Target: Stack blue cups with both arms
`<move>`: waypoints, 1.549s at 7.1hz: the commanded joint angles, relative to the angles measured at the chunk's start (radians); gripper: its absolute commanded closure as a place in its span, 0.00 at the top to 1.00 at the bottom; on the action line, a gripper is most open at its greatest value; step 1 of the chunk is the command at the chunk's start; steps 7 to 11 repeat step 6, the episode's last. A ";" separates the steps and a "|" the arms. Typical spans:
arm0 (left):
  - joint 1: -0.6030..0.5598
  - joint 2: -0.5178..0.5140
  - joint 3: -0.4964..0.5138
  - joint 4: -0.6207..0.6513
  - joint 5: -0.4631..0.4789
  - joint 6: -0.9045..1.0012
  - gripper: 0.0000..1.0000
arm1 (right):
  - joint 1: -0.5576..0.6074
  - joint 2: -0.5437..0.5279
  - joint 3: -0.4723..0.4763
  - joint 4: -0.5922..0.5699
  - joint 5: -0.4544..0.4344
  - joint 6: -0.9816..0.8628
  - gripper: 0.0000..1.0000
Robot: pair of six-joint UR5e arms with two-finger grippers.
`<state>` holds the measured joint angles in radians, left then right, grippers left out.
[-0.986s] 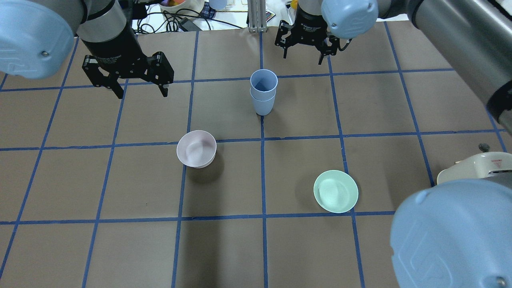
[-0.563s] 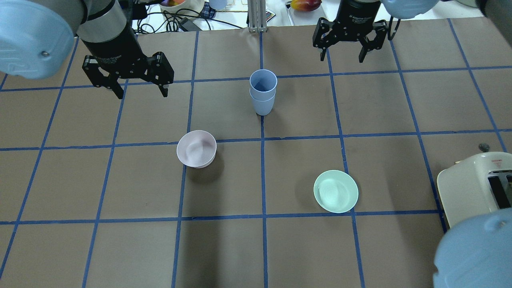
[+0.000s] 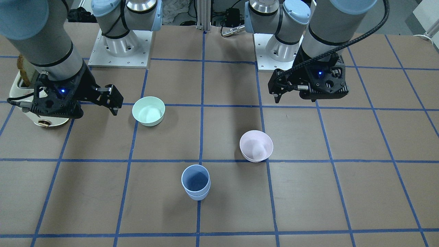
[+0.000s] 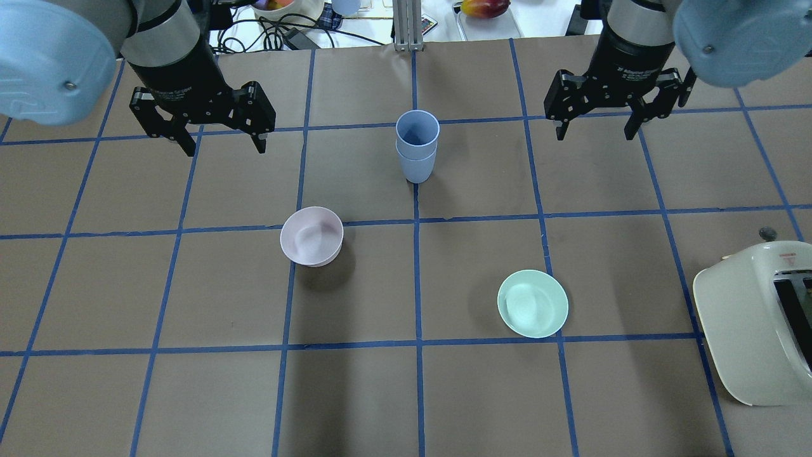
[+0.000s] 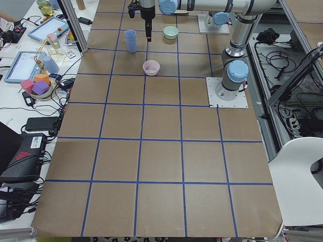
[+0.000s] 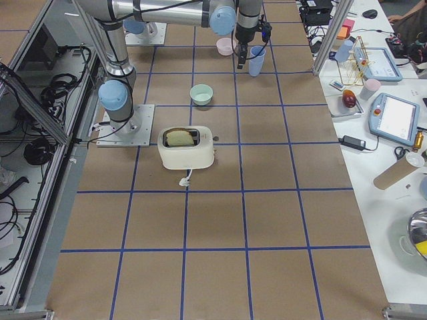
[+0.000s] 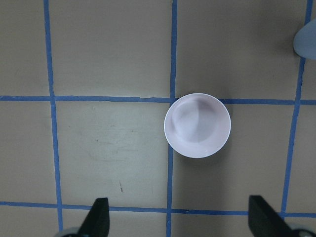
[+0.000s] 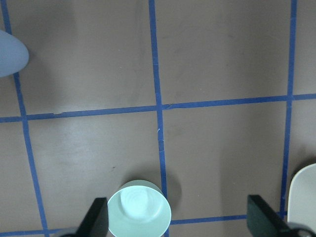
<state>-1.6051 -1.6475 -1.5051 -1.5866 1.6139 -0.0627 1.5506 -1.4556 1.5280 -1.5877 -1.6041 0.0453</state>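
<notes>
The two blue cups (image 4: 417, 146) stand nested one inside the other, upright, near the table's far middle; they also show in the front-facing view (image 3: 196, 182). My left gripper (image 4: 224, 143) hangs open and empty above the table, well to the left of the stack. My right gripper (image 4: 595, 131) hangs open and empty, well to the right of the stack. The left wrist view shows only an edge of the stack (image 7: 306, 42), and so does the right wrist view (image 8: 10, 54).
A pale pink bowl (image 4: 311, 236) sits under my left gripper's camera (image 7: 197, 125). A mint-green bowl (image 4: 532, 303) sits nearer on the right. A cream toaster (image 4: 755, 317) stands at the right edge. Cables and clutter lie beyond the far edge.
My right arm has swung to the right and a little nearer, away from the stack, with its gripper still open. The left arm and the stacked cups have not moved.
</notes>
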 commanded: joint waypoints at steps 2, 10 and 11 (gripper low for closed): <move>0.004 -0.015 0.002 0.014 -0.043 0.024 1.00 | 0.005 -0.029 0.015 0.029 0.051 0.014 1.00; 0.005 -0.014 -0.001 0.043 -0.055 0.037 1.00 | 0.005 -0.029 0.015 0.031 0.056 0.015 1.00; 0.005 -0.014 -0.001 0.043 -0.055 0.037 1.00 | 0.005 -0.029 0.015 0.031 0.056 0.015 1.00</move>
